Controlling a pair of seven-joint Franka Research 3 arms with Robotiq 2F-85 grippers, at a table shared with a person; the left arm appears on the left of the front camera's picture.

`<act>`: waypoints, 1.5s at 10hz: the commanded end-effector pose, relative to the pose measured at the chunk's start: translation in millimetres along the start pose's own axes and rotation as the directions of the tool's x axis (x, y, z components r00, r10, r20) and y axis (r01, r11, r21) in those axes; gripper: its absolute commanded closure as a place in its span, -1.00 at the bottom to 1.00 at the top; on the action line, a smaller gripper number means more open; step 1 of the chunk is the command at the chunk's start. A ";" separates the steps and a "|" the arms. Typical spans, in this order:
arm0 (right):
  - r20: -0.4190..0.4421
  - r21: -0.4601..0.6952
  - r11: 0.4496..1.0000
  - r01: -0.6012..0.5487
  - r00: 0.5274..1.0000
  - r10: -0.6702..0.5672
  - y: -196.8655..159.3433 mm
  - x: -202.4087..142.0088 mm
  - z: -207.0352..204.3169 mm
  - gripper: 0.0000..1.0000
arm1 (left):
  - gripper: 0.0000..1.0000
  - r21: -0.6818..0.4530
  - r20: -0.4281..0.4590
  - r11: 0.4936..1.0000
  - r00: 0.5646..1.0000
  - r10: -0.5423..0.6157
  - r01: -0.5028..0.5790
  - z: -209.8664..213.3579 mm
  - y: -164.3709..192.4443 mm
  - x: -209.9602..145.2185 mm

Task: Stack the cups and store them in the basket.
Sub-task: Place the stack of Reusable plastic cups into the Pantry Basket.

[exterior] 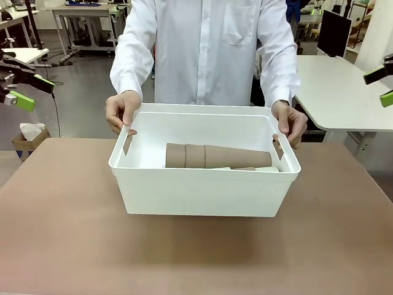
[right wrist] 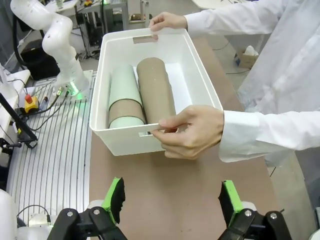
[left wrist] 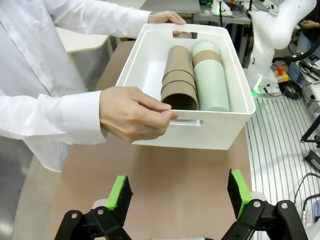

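The brown table (exterior: 61, 246) lies nearest in the front view, and the white basket (exterior: 206, 190) is held in the air above it. Going left to right there: the left gripper (exterior: 21, 89) hangs at the left edge above the table, its green-padded fingers spread with nothing between them; a person's hand (exterior: 121, 110) grips the basket's left end; inside, a stack of tan-brown cups (exterior: 215, 156) lies on its side; the person's other hand (exterior: 291, 123) holds the right end; the right gripper (exterior: 382, 86) shows at the right edge, only partly in frame.

In the left wrist view, the left gripper (left wrist: 177, 192) has its jaws wide apart and empty, well short of the basket (left wrist: 200, 132). There the tan stack (left wrist: 179, 80) lies beside a mint green and tan stack (left wrist: 210, 80), touching along their length.

In the right wrist view, the right gripper (right wrist: 172, 200) is likewise spread wide and holds nothing.
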State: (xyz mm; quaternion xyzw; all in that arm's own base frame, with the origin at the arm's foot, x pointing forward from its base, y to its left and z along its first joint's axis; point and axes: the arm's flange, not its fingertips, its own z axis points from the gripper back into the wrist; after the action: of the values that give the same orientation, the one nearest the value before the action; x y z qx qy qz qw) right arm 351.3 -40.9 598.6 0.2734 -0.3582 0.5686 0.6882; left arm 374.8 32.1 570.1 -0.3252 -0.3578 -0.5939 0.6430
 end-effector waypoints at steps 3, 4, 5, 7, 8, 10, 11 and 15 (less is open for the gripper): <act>0.032 0.000 1.000 -0.009 0.999 0.009 0.2 0.8 -1.3 -1.00 | -1.00 -0.003 0.012 1.000 1.000 0.006 -0.006 0.7 -1.2 2.7; 0.032 0.000 1.000 -0.009 0.999 0.009 0.2 0.8 -1.3 -1.00 | -1.00 -0.003 0.012 1.000 1.000 0.006 -0.006 0.7 -1.2 2.7; 0.032 0.000 1.000 -0.009 0.999 0.009 0.2 0.8 -1.3 -1.00 | -1.00 -0.003 0.012 1.000 1.000 0.006 -0.006 0.7 -1.2 2.7; 0.032 0.000 1.000 -0.009 0.999 0.009 0.2 0.8 -1.3 -1.00 | -1.00 -0.003 0.012 1.000 1.000 0.006 -0.006 0.7 -1.2 2.7; 0.032 0.000 1.000 -0.009 0.999 0.009 0.2 0.8 -1.3 -1.00 | -1.00 -0.003 0.012 1.000 1.000 0.006 -0.006 0.7 -1.2 2.7; 0.032 0.000 1.000 -0.009 0.999 0.009 0.2 0.8 -1.3 -1.00 | -1.00 -0.003 0.012 1.000 1.000 0.006 -0.006 0.7 -1.2 2.7; 0.032 0.000 1.000 -0.009 0.999 0.009 0.2 0.8 -1.3 -1.00 | -1.00 -0.003 0.012 1.000 1.000 0.006 -0.006 0.7 -1.2 2.7; 0.032 0.000 1.000 -0.009 0.999 0.009 0.2 0.8 -1.3 -1.00 | -1.00 -0.003 0.012 1.000 1.000 0.006 -0.006 0.7 -1.2 2.7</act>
State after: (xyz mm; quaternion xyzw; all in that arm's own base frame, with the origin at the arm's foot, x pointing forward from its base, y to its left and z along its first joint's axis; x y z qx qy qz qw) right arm 350.8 -41.2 598.4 0.2751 -0.3577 0.5671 0.6890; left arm 374.8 32.1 570.1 -0.3252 -0.3578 -0.5939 0.6430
